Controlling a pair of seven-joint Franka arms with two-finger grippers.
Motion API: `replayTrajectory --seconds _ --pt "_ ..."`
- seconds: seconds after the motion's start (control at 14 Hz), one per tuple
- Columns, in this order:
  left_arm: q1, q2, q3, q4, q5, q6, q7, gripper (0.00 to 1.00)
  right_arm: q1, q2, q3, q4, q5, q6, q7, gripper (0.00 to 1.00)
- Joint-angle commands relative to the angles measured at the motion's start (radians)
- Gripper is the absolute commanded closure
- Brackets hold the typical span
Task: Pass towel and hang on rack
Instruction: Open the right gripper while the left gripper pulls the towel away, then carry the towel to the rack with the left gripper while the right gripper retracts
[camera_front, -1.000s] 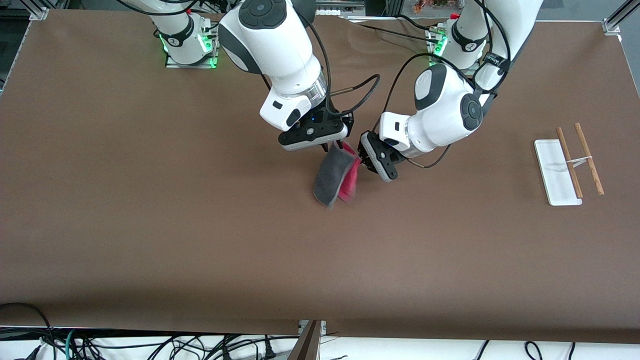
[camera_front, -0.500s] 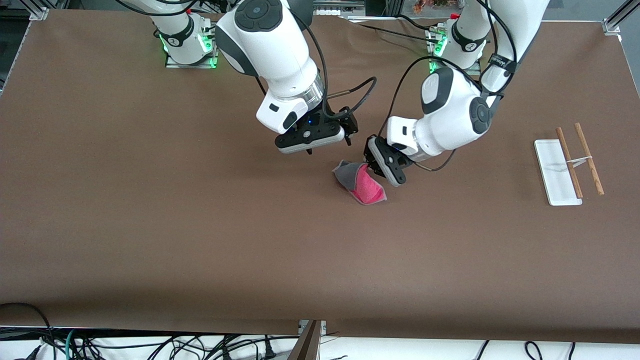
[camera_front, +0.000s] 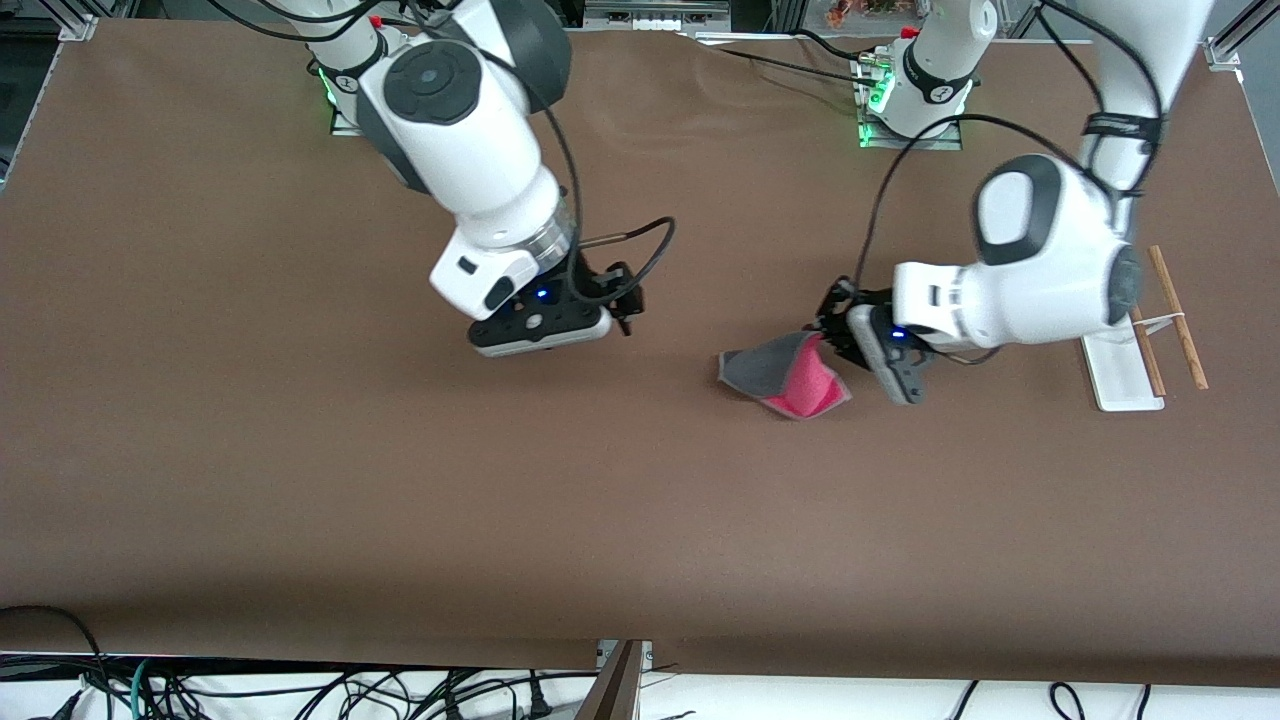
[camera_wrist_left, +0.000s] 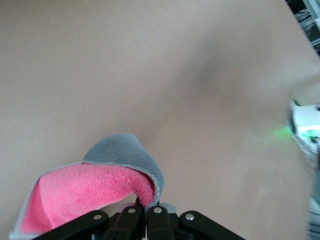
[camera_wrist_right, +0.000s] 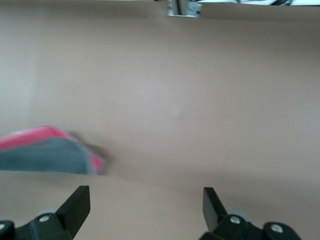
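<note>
The left gripper (camera_front: 835, 335) has its fingers (camera_wrist_left: 150, 212) closed on one edge of the towel (camera_front: 785, 375), which hangs from them in a loose fold with the grey face outward and the pink face showing inside. The towel is held over the bare brown table (camera_front: 300, 480), between the middle of the table and the rack (camera_front: 1135, 345). The rack stands on the table toward the left arm's end, its white base partly covered by the left arm's wrist and its two brown rods side by side. The right gripper (camera_front: 560, 335) hovers over the table toward the right arm's end, well apart from the towel; its fingers (camera_wrist_right: 75, 202) are spread wide with nothing between them. In the right wrist view the towel (camera_wrist_right: 50, 155) shows off to one side.
</note>
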Motion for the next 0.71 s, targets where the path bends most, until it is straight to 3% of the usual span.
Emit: replayTrajectory --seconds 0.0,0.29,0.5,0.64 --pt "0.119 0.002 -0.009 0.109 0.059 -0.237 0.004 1.00 -0.083 -0.041 0.009 0.000 -0.010 -0.086 -0.120 0.00" --pt "0.273 0.014 -0.006 0.184 0.204 -0.423 0.002 1.00 -0.217 -0.052 0.009 0.000 0.001 -0.155 -0.298 0.00" --pt "0.379 0.016 -0.006 0.184 0.290 -0.460 0.014 1.00 -0.309 -0.069 0.001 0.000 0.001 -0.244 -0.369 0.00" --pt "0.449 0.048 -0.006 0.188 0.338 -0.464 0.121 1.00 -0.381 -0.118 -0.010 -0.010 0.002 -0.247 -0.438 0.00"
